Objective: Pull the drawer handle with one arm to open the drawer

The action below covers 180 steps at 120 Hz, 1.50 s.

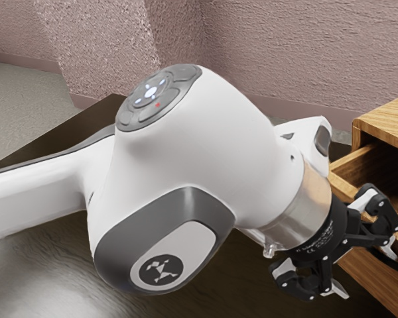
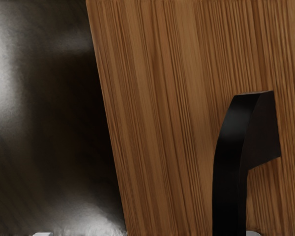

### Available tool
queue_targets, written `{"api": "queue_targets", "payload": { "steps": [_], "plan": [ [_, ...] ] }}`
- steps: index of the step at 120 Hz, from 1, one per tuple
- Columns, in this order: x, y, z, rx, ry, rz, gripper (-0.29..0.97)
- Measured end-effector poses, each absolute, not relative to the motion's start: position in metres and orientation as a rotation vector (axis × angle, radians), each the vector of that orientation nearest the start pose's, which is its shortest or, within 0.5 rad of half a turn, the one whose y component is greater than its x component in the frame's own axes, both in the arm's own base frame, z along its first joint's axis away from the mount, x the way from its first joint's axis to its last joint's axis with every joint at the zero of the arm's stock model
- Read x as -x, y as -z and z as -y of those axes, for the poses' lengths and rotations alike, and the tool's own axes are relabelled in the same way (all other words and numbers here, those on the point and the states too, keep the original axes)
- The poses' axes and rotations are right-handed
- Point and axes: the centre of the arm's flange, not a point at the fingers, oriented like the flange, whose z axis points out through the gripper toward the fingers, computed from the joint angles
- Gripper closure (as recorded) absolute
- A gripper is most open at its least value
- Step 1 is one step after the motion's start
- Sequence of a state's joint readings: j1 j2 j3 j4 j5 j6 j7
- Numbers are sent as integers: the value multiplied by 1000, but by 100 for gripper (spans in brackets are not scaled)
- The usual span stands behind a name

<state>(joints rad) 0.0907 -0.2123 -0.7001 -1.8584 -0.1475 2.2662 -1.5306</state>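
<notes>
A wooden cabinet (image 1: 387, 122) stands at the exterior view's right edge. Its drawer (image 1: 350, 171) sticks out toward the arm, with a dark gap showing inside. My black gripper (image 1: 367, 270) hangs in front of the drawer's face, its fingers (image 1: 375, 207) spread wide, so it is open. In the wrist view the drawer front (image 2: 177, 98) is striped wood, and the black curved handle (image 2: 233, 167) rises from it close to one fingertip. I cannot see both fingers touching the handle.
The cabinet rests on a dark glossy table (image 1: 46, 271), also seen beside the drawer front (image 2: 44, 123). My bulky white arm (image 1: 186, 179) covers the middle of the exterior view. Pinkish textured walls (image 1: 285, 46) stand behind.
</notes>
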Motion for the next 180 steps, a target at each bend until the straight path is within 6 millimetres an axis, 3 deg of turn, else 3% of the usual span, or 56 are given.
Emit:
{"api": "queue_targets", "payload": {
  "steps": [14, 40, 142, 180],
  "plan": [
    [-421, -648, 350, -2324, -385, -1202, 21],
    [-423, -640, 342, -2318, -371, -1241, 21],
    [-349, -635, 327, -2257, -457, -1317, 22],
    [-344, -637, 328, -2249, -454, -1315, 22]
  ]
}}
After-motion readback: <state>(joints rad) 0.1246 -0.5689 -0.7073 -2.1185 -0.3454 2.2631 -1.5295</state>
